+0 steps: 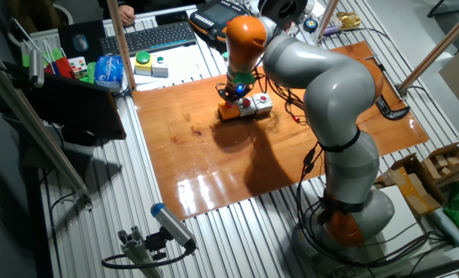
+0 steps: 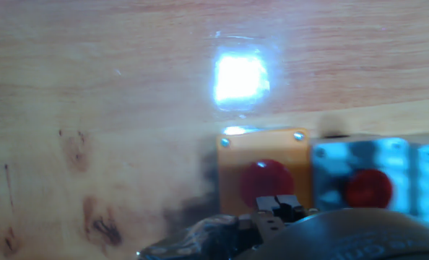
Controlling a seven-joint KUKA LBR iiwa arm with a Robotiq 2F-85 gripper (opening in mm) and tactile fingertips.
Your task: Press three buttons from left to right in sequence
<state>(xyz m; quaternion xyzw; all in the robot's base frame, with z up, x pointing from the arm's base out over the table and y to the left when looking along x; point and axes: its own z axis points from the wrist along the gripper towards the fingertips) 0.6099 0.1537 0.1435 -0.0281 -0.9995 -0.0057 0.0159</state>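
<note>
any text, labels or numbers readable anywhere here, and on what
None can be read.
Keyboard: key legends too small.
Blue packet beside it: print blurred.
Cardboard boxes at the right edge: no legible marking.
Three buttons: in the hand view the orange box and the grey box show only red caps and screws, no lettering.

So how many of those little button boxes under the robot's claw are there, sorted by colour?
Orange-yellow box with a red button: 1
Silver-grey boxes with red buttons: 2, one in the middle and one at the end
Total: 3 boxes, joined in a row on the wooden board. The claw sits over the orange-yellow one.
</note>
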